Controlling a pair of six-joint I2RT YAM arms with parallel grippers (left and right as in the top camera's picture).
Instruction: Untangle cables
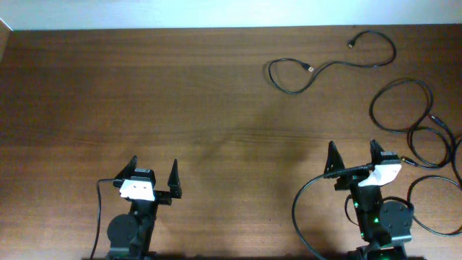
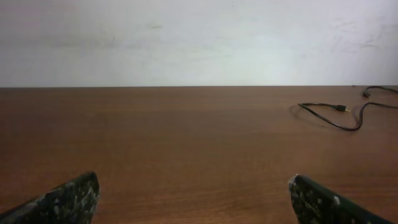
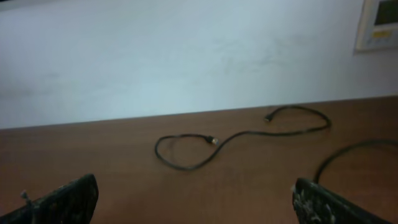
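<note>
black cables (image 1: 354,65) in loose loops, some overlapping

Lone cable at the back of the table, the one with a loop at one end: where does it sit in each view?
Overhead: cable in the upper right, near the far table edge.
Left wrist: cable at far right, running off the frame.
Right wrist: cable from centre to right, just below the far table edge.
Shared landmark: the far table edge, visible in all three.

Brown wooden table (image 1: 180,108), plain white wall (image 2: 199,37) behind, small pale wall panel (image 3: 379,25)
</note>
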